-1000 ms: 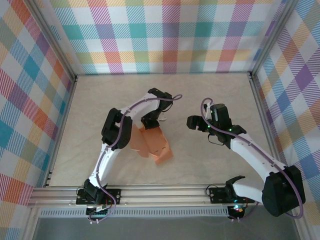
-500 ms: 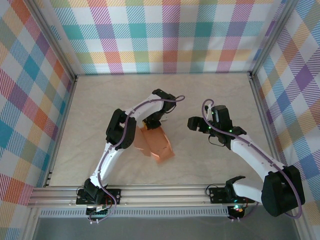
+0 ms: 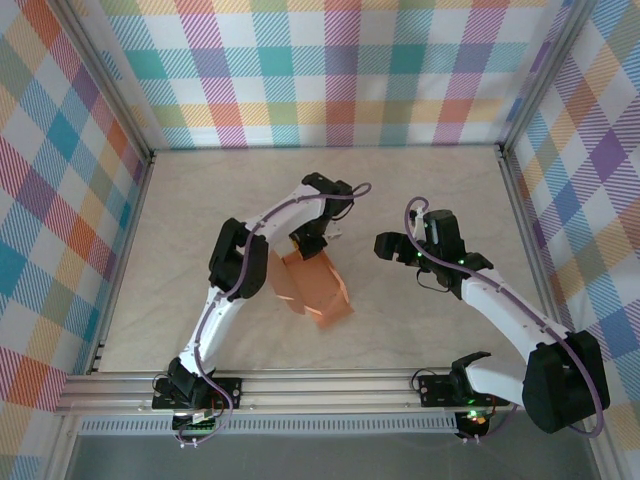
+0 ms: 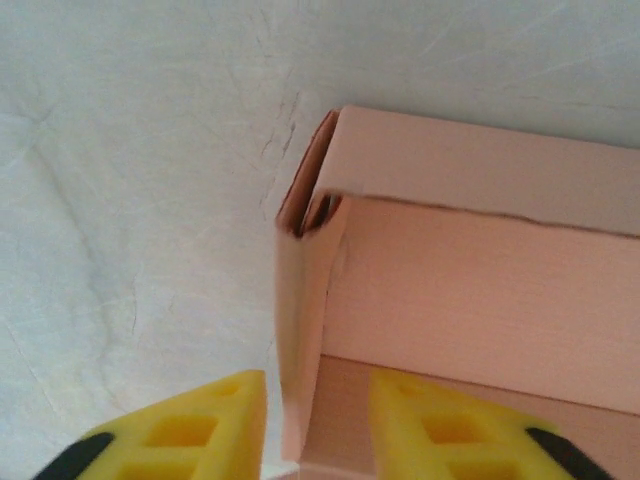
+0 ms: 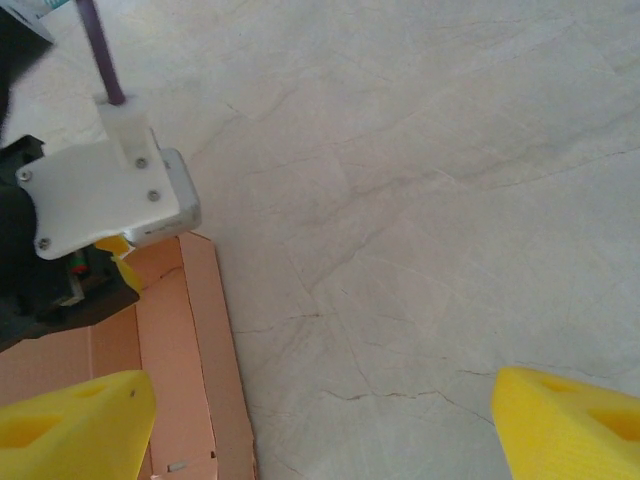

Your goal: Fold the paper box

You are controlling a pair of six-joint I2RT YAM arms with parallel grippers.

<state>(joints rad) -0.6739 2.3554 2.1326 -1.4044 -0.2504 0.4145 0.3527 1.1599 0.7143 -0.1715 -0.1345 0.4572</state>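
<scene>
- paper box (image 3: 315, 290) lies mid-table, a little left of centre, on the pale table (image 3: 200, 200). Its near-right end is the part closest to the arm bases.
- Progress, my read: partly folded. The walls are up at the far end, while the near end looks lower and unclosed. Raising the remaining flaps and closing the box look left to do.
- left gripper (image 3: 303, 243) is at the box's far end, pointing down onto it. It is released: the jaws are parted and straddle one upright side wall without pinching it.
- The left wrist view gives detail the top view can't resolve. The yellow fingers (image 4: 190, 425) sit either side of that wall with a gap on each side. Just ahead, a folded corner shows a small dark slit where two panels meet, so it is not seated tight.
- right gripper (image 3: 388, 246) is right of the box and apart from it. Its jaws are spread wide with nothing in them.
- The right wrist view shows bare table between its fingers. At the left of that view are a flat creased strip of the box and the left gripper's white housing over it.
- The top view adds the whole layout: both arms and most of the box's outline.
</scene>
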